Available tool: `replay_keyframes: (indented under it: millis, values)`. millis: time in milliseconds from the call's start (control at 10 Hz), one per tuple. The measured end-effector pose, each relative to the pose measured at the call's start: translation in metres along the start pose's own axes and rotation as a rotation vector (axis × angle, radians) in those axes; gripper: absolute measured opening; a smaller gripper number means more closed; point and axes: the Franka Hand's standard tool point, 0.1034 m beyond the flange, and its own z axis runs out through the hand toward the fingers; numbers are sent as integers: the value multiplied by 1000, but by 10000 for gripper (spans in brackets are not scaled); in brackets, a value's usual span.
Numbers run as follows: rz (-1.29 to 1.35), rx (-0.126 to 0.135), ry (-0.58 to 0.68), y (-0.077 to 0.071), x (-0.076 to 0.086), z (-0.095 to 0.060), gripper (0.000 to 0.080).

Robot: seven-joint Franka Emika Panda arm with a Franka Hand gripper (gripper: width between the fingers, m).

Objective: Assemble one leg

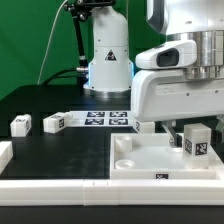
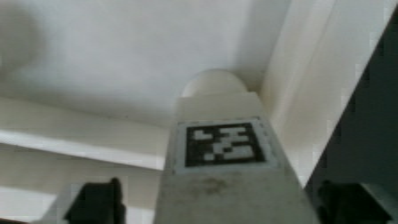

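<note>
My gripper (image 1: pixel 194 130) is closing around one leg (image 1: pixel 197 142), a small white block with a square tag, which is upright over the near right part of the white tray-like top (image 1: pixel 135 165). In the wrist view the leg (image 2: pixel 222 140) runs between my dark fingers (image 2: pixel 93 200), and its rounded end points at a corner of the top (image 2: pixel 107 110). A narrow gap shows beside one finger. Two more legs (image 1: pixel 20 124) (image 1: pixel 53 122) lie on the black table at the exterior view's left.
The marker board (image 1: pixel 108 118) lies flat behind the top. The robot's white base (image 1: pixel 108 60) stands at the back. A white part (image 1: pixel 4 152) lies at the left edge, and a white rail (image 1: pixel 50 186) runs along the front.
</note>
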Motion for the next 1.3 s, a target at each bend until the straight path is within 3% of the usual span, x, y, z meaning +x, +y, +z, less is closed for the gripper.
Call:
replay_keyframes:
  millis: [200, 500, 1300]
  values:
    - [0, 0, 0, 0, 0, 0, 288]
    - [31, 0, 0, 0, 0, 0, 288]
    - [1093, -16, 17, 0, -5, -1, 290]
